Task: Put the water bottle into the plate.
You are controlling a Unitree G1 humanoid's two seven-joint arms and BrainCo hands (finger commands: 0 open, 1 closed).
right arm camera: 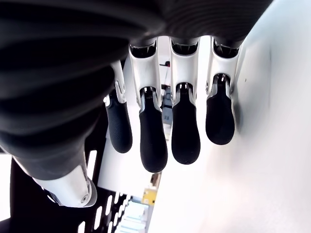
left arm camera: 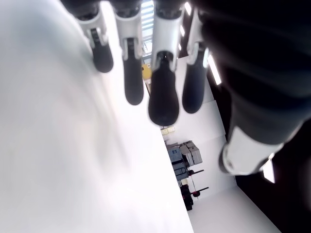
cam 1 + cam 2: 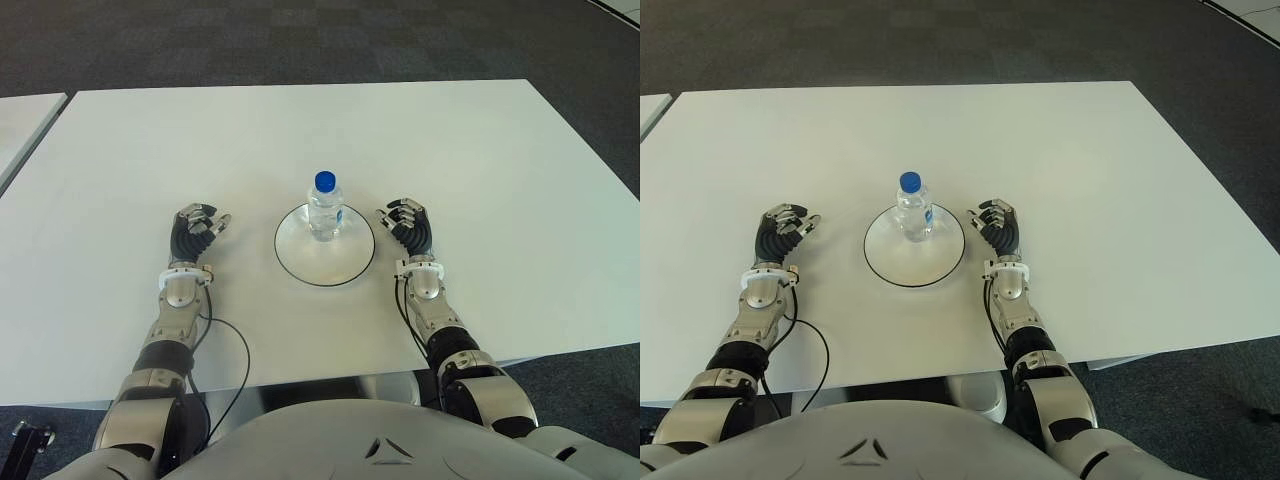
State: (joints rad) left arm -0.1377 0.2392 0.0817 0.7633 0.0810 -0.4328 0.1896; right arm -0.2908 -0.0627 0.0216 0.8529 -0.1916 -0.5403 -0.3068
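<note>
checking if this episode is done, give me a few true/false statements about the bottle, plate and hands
1. The water bottle stands upright on the plate. True.
2. The bottle's cap is red. False: it is blue.
3. The right hand grips the bottle. False: it holds nothing, its fingers relaxed, and shows apart from the bottle at the plate's right.
4. The left hand shows at the plate's left, holding nothing. True.
5. The plate sits at the far edge of the table. False: it sits between the two hands, toward the near side.
</note>
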